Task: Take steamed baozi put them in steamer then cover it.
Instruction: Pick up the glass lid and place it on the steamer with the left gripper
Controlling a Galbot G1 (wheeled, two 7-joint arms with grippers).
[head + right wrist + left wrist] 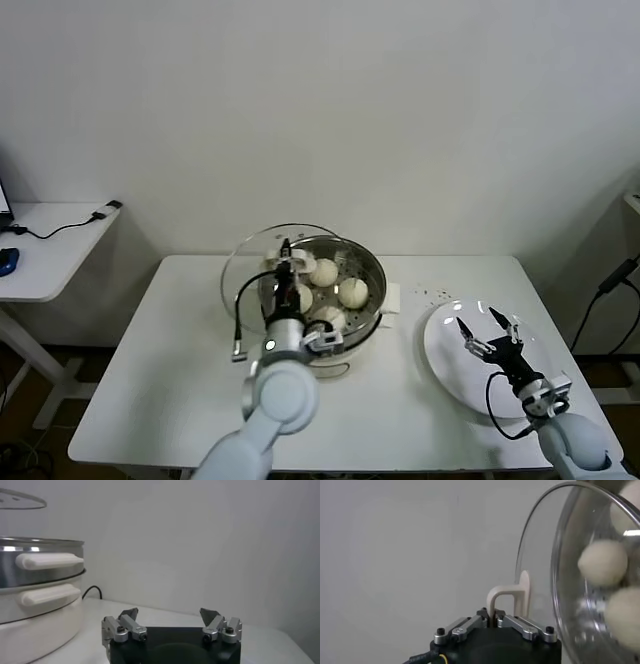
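Cover (262, 262) by its handle in clamped left gripper (288, 262), tilted over steamer (368, 300).

A plain off-white wall (330, 110) fills the upper half of the frame, evenly lit, without windows. Below it, at centre, stands a white rectangular table (150, 390) with rounded corners; a few dark specks (432, 293) lie on its top right of centre, near the far edge. At the far left stands a second white desk (45, 255), with a black cable (65, 225) running to a plug near its right corner and a blue object (8, 260) at the frame edge. Its white leg (30, 365) reaches a dark floor (70, 365) at lower left. At the right edge, another black cable (612, 285) hangs along the wall.
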